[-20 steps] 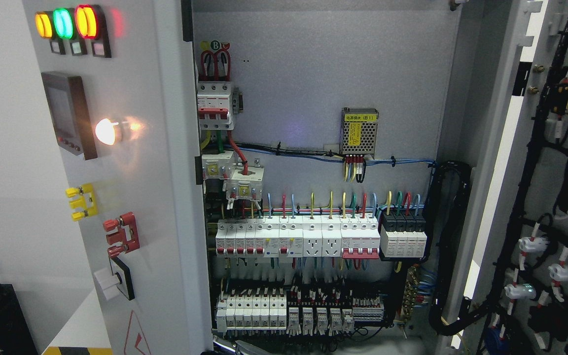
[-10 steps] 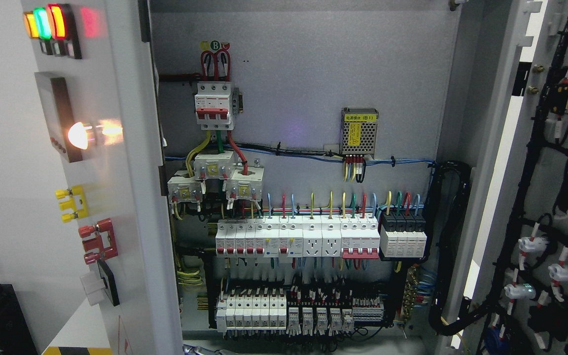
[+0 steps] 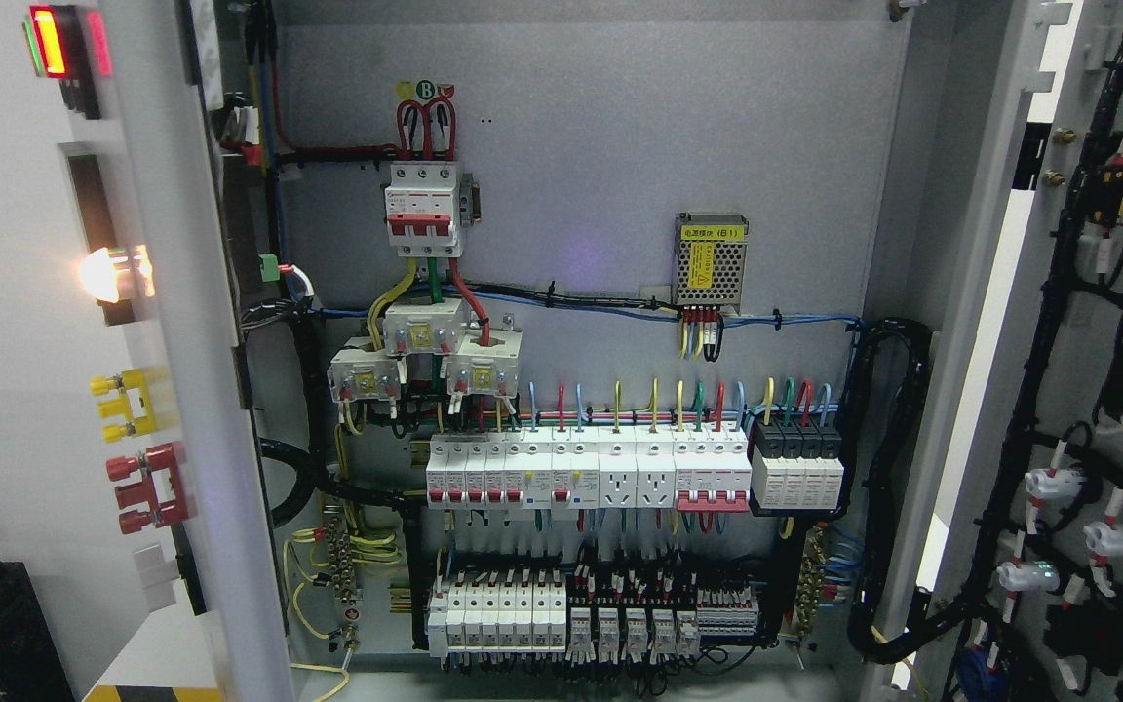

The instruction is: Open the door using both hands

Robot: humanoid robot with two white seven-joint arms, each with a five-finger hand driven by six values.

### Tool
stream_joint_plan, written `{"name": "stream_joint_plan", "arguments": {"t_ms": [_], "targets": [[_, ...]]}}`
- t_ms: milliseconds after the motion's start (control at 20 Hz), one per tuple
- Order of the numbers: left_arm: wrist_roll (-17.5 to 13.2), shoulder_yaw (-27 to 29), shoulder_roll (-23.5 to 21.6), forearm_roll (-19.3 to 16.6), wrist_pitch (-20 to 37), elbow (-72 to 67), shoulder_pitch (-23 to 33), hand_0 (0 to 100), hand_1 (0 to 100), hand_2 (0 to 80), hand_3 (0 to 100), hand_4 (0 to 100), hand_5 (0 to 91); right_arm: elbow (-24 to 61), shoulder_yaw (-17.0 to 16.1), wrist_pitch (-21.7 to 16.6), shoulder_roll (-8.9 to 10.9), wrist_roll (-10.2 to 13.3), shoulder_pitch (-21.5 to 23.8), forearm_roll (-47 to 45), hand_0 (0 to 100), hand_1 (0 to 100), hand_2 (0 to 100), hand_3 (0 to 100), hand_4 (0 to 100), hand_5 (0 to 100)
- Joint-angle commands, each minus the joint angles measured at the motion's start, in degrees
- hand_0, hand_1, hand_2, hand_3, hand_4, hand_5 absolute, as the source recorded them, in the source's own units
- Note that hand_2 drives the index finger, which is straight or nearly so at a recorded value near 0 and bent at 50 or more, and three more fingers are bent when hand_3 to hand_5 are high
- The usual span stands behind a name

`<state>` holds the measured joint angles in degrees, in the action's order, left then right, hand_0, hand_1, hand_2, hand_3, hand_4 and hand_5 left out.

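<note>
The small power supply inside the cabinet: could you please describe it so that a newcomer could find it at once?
Look at the grey back panel of the open cabinet, right of centre and above the long breaker row. There sits the power supply, a small box on its own. Unlike the white breakers, it has a perforated metal casing with a yellow label on top and short wires hanging beneath.

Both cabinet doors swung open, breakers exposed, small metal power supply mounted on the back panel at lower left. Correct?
Not quite. The head view shows the power supply on the back panel at upper right, above the main breaker row, not lower left. The rest holds: the left door and right door are both swung open.
</note>
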<state>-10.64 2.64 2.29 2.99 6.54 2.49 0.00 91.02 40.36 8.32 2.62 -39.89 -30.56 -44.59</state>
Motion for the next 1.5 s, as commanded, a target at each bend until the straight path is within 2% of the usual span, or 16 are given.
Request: {"name": "stream_joint_plan", "arguments": {"t_ms": [0,250,651,851,1252,1453], "targets": [[0.0,0.0,0.0,0.0,-0.1,0.1,1.1,12,39,0.0,0,0,0.0,0.3,3.6,-0.1,-0.68,0.1,-0.3,0.0,12,39,0,0,0,0],[0.0,0.0,0.0,0.0,0.0,0.1,1.1,12,39,0.0,0,0,0.0,-0.1,4.5,-0.1,-2.35,0.2,-2.6,0.2,12,39,0,0,0,0],[0.0,0.0,0.0,0.0,0.0,0.0,1.1,12,39,0.0,0,0,0.0,-0.8,5.3,0.0,-3.49,0.3,-4.0,0.2,12,39,0,0,0,0],[0.0,0.0,0.0,0.0,0.0,0.1,1.1,12,39,0.0,0,0,0.0,-0.8,5.3,1.9,-3.76,0.3,-4.7,0.2,12,39,0,0,0,0],[-0.1,0.0,0.0,0.0,0.0,0.0,1.1,12,39,0.0,0,0,0.0,-0.8,6.2,2.0,-4.29,0.3,-5.6,0.2,12,39,0,0,0,0],[0.0,0.0,0.0,0.0,0.0,0.0,1.1,12,39,0.0,0,0,0.0,-0.8,6.8,2.0,-5.16,0.3,-6.4,0.3,12,39,0,0,0,0]]}}
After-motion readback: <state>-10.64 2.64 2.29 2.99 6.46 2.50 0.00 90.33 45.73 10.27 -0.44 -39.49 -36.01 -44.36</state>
